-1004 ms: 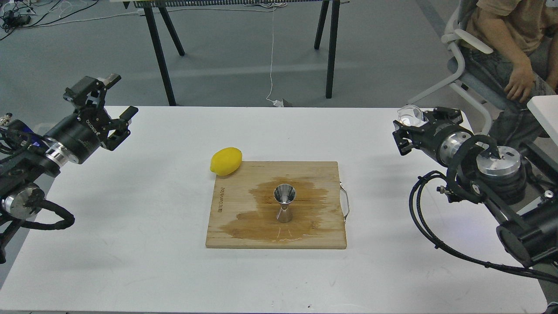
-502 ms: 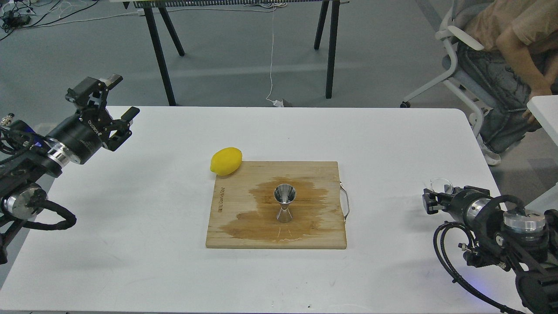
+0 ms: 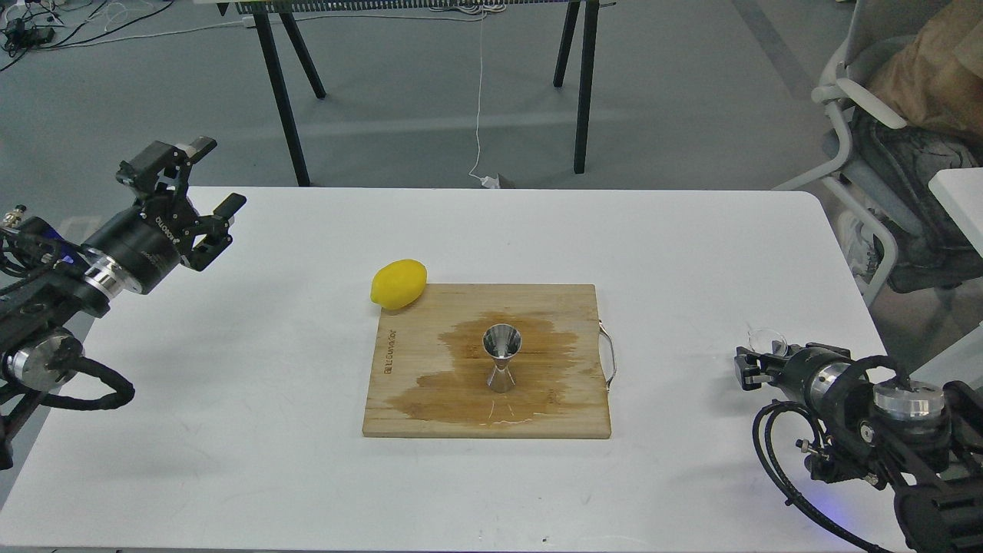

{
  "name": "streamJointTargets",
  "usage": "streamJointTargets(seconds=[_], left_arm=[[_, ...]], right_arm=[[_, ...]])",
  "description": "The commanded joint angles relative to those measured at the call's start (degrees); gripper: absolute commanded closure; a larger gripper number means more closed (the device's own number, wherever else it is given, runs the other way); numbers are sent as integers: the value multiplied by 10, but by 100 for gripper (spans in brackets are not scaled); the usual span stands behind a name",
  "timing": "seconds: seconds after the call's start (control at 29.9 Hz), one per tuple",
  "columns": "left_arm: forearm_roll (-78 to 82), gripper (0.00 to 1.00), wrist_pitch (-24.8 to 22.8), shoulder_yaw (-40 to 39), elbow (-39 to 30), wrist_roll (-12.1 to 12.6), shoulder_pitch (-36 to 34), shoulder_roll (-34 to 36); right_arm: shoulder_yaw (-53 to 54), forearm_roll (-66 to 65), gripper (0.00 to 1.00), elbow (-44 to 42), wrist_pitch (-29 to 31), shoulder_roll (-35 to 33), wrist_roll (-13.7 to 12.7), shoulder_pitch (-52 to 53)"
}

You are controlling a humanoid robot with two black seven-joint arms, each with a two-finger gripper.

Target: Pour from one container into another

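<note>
Right end effector (image 3: pixel 756 367) is pinching the glass cup (image 3: pixel 766 339) lower right; jigger (image 3: pixel 501 357) is sitting mid-frame on the wet board (image 3: pixel 407 369), pouring probably done.

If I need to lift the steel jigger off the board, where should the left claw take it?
Grip the jigger at its narrow waist, where the two cones meet. It stands upright in the wet patch on the wooden board, so come in level from the left with the left claw. The lemon sits further back, probably clear of that path.
</note>
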Motion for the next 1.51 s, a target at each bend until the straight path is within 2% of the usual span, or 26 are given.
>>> streamJointTargets(seconds=[0.0,0.37,0.6,0.8,1.47], left_arm=[[0,11,0,0,0,0,0,0],[0,11,0,0,0,0,0,0],[0,11,0,0,0,0,0,-1],[0,11,0,0,0,0,0,-1],[0,10,0,0,0,0,0,-1]], right_arm=[[1,0,60,-1,0,2,0,1],[1,0,49,-4,0,2,-1,2],[2,0,37,-4,0,3,-1,4],[3,0,30,-4,0,3,-1,5],[4,0,19,-26,0,10,0,29]])
